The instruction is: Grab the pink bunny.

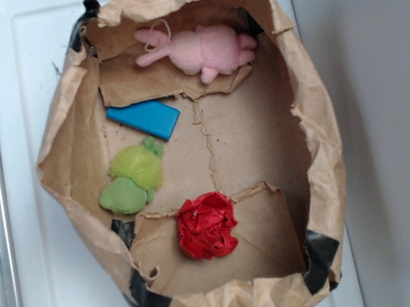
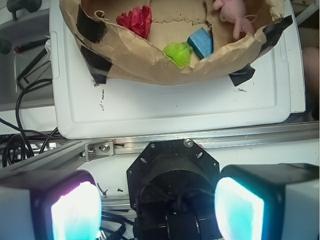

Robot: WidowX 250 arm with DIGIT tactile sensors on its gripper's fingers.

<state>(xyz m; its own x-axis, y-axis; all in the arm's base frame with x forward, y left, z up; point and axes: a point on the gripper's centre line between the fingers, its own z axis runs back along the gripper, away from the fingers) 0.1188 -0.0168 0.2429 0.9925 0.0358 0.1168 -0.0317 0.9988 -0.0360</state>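
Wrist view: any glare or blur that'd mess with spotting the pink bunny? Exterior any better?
Wrist view: the finger pads glow blown-out cyan-white and blurred up close; the pink bunny is cropped at the top edge behind the paper bag rim. Exterior view: even, soft light, no glare, bunny fully visible, slightly soft.

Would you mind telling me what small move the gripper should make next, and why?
Probably advance over the bag's near wall toward the bunny: the open gripper sits outside the bag, and the bunny lies at its far end.

A white tray-like surface point(image 1: 32, 63) carries a crumpled brown paper-lined bin point(image 1: 314, 115) patched with black tape.
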